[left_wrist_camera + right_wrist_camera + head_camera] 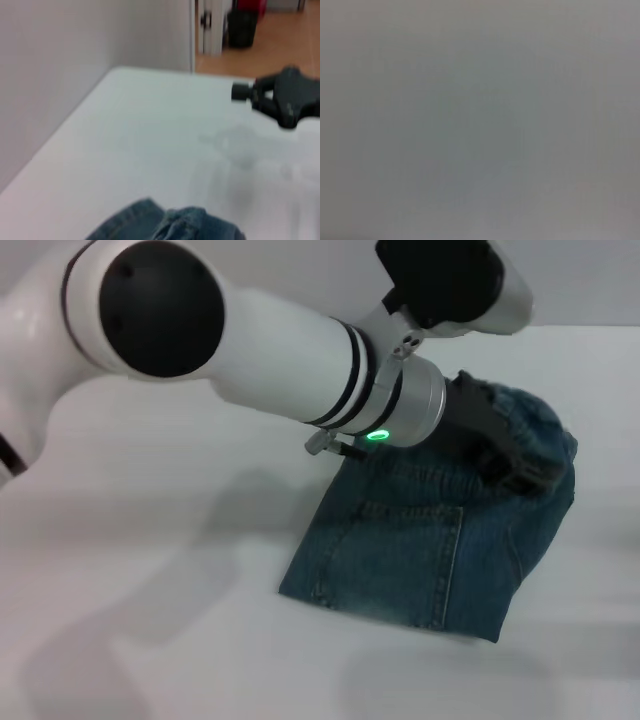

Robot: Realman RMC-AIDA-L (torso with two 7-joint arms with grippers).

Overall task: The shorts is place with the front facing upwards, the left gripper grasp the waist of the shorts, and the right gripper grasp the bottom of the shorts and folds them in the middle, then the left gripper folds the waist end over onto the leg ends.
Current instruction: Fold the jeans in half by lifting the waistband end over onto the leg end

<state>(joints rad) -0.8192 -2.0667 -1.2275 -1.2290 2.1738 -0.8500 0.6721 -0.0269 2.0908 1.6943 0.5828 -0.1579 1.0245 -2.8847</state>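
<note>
White table (150, 640) carries the shorts (420, 550), already halved lengthwise, with the left gripper (515, 465) pinching the waist of the shorts (535, 415) mid-fold toward the leg ends (385, 612), while the right gripper (285, 100) hangs apart, its fingers' state unclear.

My left gripper (500, 445) sits on the far right part of the folded shorts (420, 540), which lie on the table (150, 590) right of centre, while my right gripper (285, 100) hangs above the table, well apart from the shorts.
</note>
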